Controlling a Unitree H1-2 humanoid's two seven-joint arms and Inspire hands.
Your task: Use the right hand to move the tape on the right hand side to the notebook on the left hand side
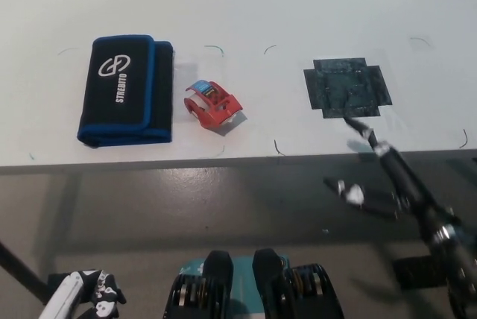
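Observation:
A red tape dispenser (212,103) lies on the white table (246,6), just right of a black notebook-like case with blue trim (127,89). Nothing holds the tape. My black right hand (380,174) hangs off the table's front edge at the lower right, blurred, fingers spread and empty, far from the tape. My white left hand (78,295) rests at the bottom left, below the table.
A dark patch of tape strips (346,86) is stuck on the table at the right. Thin pen marks dot the surface around the objects. The table's front edge (149,162) crosses the picture, with grey floor below.

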